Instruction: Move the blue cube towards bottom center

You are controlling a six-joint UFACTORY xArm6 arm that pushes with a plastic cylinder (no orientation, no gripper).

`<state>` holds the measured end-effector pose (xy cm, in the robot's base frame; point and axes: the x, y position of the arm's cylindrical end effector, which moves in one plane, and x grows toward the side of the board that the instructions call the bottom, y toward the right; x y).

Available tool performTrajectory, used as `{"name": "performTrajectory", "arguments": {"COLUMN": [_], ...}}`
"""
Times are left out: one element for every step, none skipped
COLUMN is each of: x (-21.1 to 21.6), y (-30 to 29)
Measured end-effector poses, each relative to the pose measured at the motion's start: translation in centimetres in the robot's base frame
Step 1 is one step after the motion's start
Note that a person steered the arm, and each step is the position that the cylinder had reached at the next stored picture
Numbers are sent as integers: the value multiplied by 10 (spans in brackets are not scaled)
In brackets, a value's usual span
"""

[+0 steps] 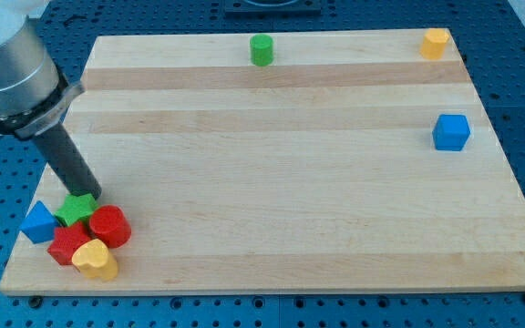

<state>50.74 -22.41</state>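
Camera view: my tip [92,194] sits bottom left, touching the green block [77,210]; the blue cube [451,132] is way off at the right. No pincer here, just a rod.

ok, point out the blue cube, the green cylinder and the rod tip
blue cube [451,133], camera view, front face.
green cylinder [261,50], camera view, side wall.
my tip [89,196], camera view, rod's lower end, at the green star block [77,211].
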Motion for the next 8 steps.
{"name": "performTrajectory", "arguments": {"x": [-29,-72,-90,-99,-103,-103,-103,-103], "y": [31,70,93,118,130,168,225,243]}}
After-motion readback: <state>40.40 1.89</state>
